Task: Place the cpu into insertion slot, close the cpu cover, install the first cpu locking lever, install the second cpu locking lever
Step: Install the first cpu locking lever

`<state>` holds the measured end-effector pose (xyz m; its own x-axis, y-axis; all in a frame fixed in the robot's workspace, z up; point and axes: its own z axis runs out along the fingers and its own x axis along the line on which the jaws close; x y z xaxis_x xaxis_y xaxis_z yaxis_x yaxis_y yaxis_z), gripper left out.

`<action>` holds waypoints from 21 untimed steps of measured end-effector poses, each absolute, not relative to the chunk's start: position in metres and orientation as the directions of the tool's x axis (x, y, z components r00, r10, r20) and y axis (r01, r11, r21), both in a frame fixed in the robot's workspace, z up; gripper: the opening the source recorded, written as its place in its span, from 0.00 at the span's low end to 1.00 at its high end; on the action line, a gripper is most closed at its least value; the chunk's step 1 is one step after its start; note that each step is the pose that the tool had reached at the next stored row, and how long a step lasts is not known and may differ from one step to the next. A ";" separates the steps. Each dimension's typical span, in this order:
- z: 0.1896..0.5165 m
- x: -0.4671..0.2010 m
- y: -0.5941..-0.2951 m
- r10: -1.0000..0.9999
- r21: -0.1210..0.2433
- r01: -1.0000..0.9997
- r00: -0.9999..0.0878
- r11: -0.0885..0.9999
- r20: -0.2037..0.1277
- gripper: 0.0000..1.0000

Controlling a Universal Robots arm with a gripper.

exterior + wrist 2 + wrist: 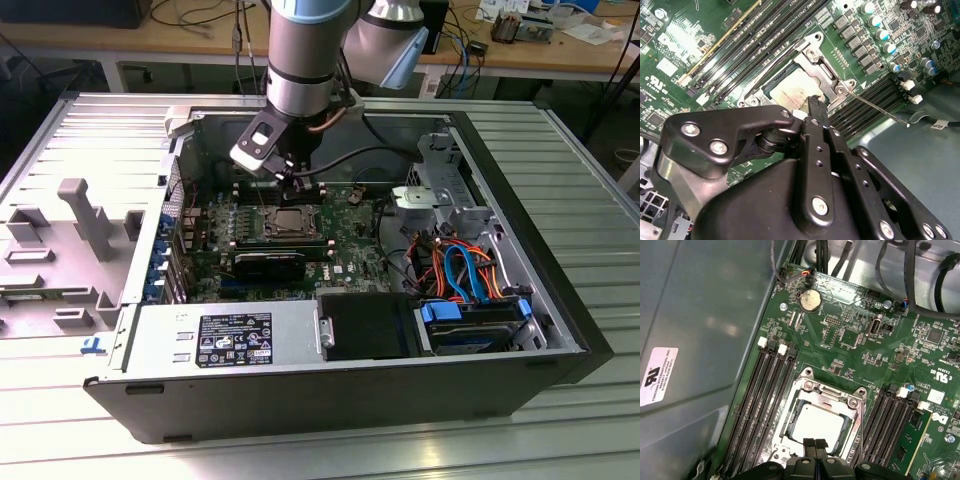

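- Our robot arm's black two-fingered tool (815, 442) hangs low inside the open computer case, its fingers pressed together on nothing, their tips just over the socket.
- Just beyond the tips lies the cpu (819, 427), a small flat square chip with a pale silver-grey top, already seated in the insertion slot (789, 424), the square socket with a dark centre.
- The cpu cover (827, 396), a thin silver frame plate with a square window, looks to us to be lying down around the chip.
- In the second wrist view a thin bare wire locking lever (880, 110) sticks out from the socket's corner, clear of any catch.
- We judge the placing done and the work to stand at the cover and first lever; latching calls for a steady push on that slender rod, down and sideways under its hook, without scraping the board.
- Around it spreads the green circuit board (840, 340) with long black memory slots (765, 400).
- The dark grey case (300, 400) lies on a ribbed metal desk (600, 150).
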<state>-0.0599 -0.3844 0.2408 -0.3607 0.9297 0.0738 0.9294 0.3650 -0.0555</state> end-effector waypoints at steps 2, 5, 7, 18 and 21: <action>0.241 -0.060 -0.384 0.926 -0.056 0.926 -0.369 0.373 0.074 0.11; 0.241 -0.060 -0.384 0.921 -0.056 0.921 -0.382 0.387 0.074 0.11; 0.241 -0.060 -0.384 0.919 -0.056 0.918 -0.388 0.393 0.074 0.11; 0.241 -0.060 -0.384 0.907 -0.056 0.906 -0.415 0.419 0.074 0.11; 0.241 -0.060 -0.384 0.905 -0.055 0.904 -0.420 0.424 0.074 0.11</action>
